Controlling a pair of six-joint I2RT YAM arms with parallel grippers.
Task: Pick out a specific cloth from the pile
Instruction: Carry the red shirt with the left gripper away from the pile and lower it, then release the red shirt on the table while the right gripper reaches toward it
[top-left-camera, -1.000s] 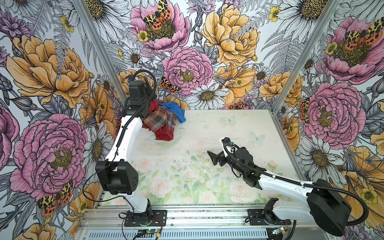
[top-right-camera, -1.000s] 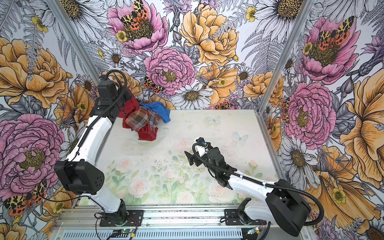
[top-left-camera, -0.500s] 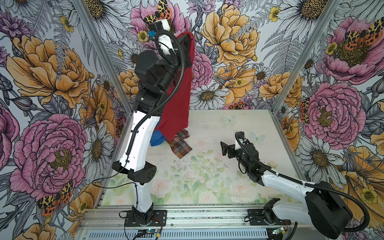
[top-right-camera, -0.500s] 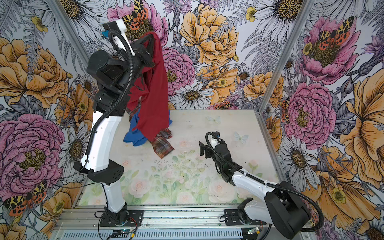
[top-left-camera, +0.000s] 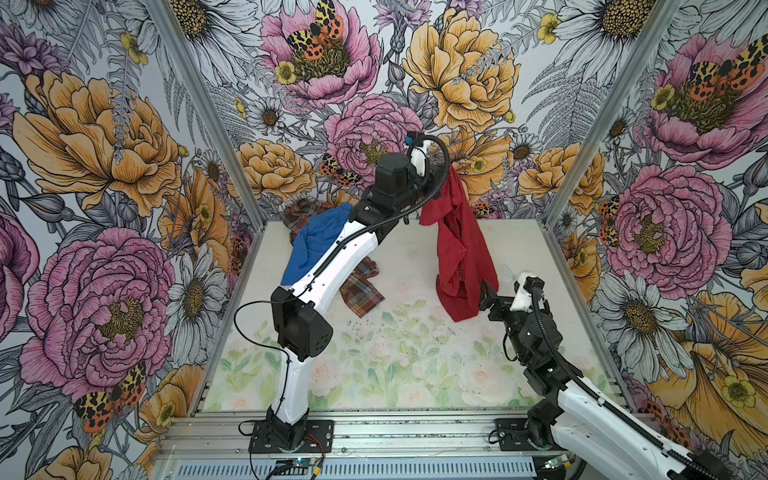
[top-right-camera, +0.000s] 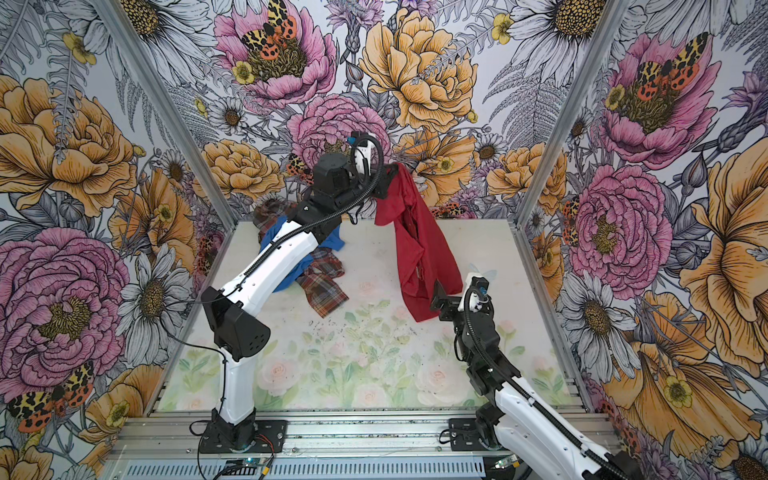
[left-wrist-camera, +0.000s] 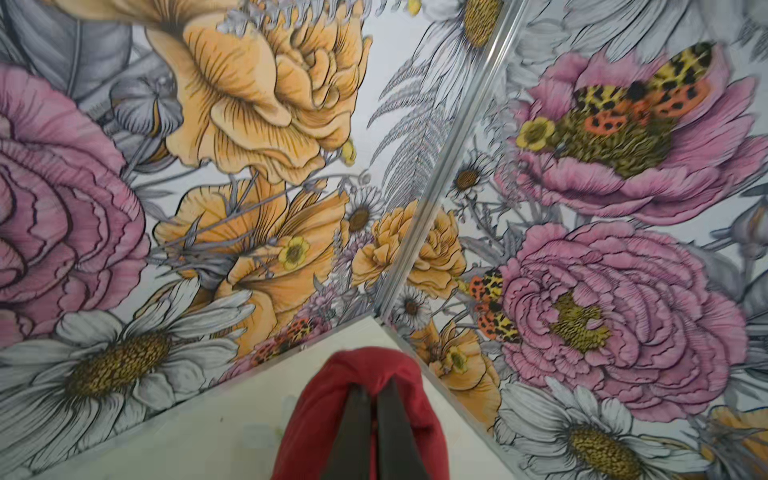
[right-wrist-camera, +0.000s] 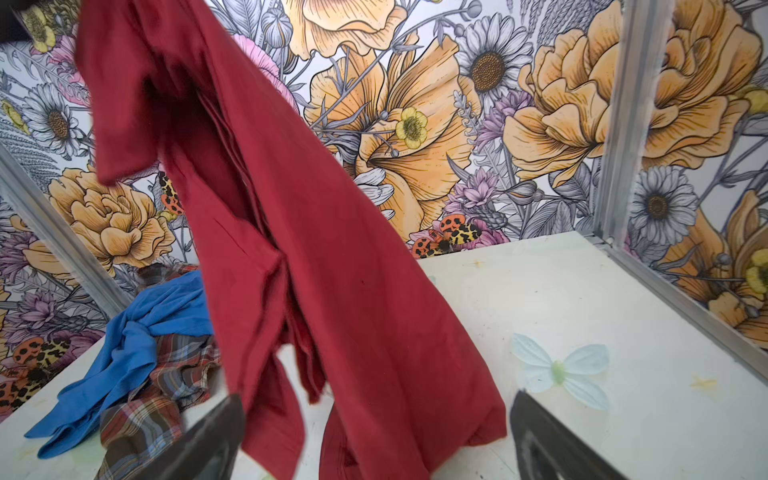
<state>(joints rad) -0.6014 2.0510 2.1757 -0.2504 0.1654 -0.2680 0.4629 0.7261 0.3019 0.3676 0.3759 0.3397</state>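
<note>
The left pincer (left-wrist-camera: 372, 386), clamped on the cloth (top-left-camera: 459, 257), has swung it right, off the pile (top-left-camera: 316, 245); its hem hangs before the wide-open right pincer (right-wrist-camera: 376, 405).

Red cloth (top-left-camera: 457, 249) now rightward, near right fingers (right-wrist-camera: 544, 440)

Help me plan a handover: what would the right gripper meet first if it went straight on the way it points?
Probably the red cloth, hanging from the shut left gripper directly ahead of the open right gripper; how near is unclear.
</note>
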